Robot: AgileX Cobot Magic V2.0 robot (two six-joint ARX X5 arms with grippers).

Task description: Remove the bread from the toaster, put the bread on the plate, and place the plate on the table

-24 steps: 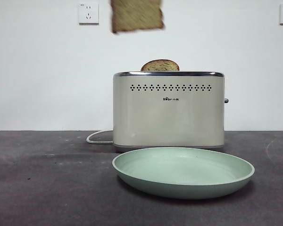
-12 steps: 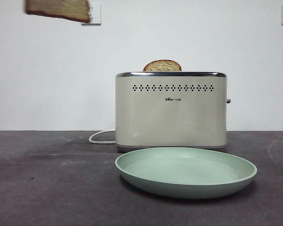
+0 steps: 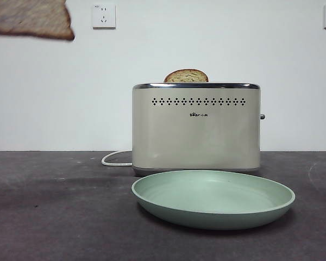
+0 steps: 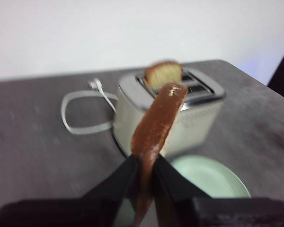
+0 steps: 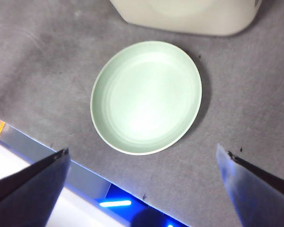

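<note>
My left gripper [image 4: 143,163] has its jaws clamped on the bread [image 4: 156,125], pinching the slice edge-on by its crust. In the front view the bread [image 3: 30,20] hangs high at about ten o'clock from the toaster [image 3: 196,128], well clear of it. A smaller slice [image 3: 186,76] pokes from the toaster's slot. The plate [image 3: 213,198] lies empty on the bench [image 3: 54,212] just in front of the toaster. My right gripper [image 5: 142,179] hovers short of the plate, jaws spread wide, holding nothing.
</note>
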